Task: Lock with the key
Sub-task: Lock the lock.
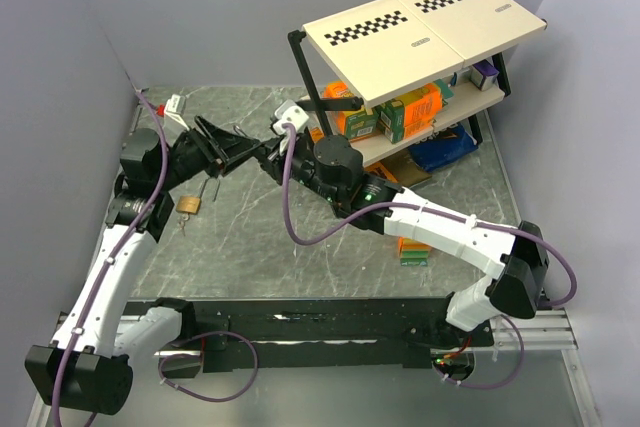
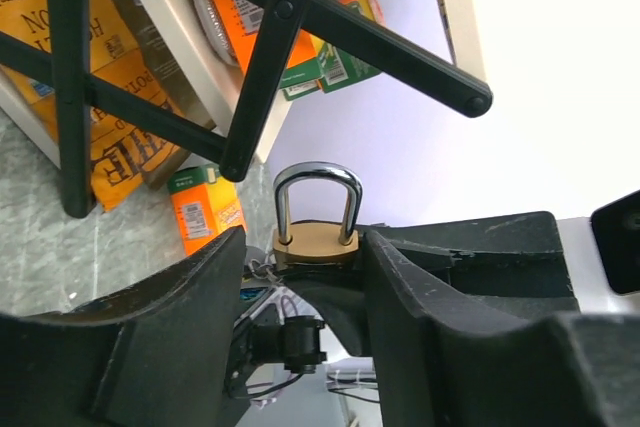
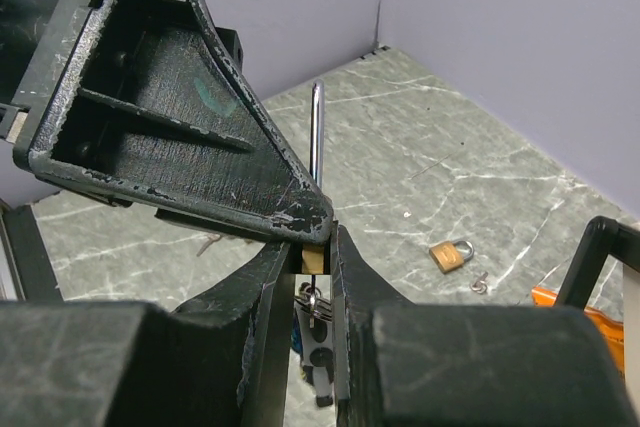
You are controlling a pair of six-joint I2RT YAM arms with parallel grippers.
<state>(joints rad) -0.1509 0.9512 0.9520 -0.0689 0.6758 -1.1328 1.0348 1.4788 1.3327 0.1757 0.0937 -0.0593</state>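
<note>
L jaws close on brass padlock mid-air over desk, shackle pointing up; R jaws pinch lock's body from the side; next is prob L gripping it and R letting go; spare padlock lies on desk; print on orange pack cropped, can't read.

Left arm and right arm outstretched, right jaws clamped, left jaws still closing, tip-to-tip.

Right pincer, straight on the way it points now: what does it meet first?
The brass padlock already held in the right pincer, between the left pincer's open fingers.
</note>
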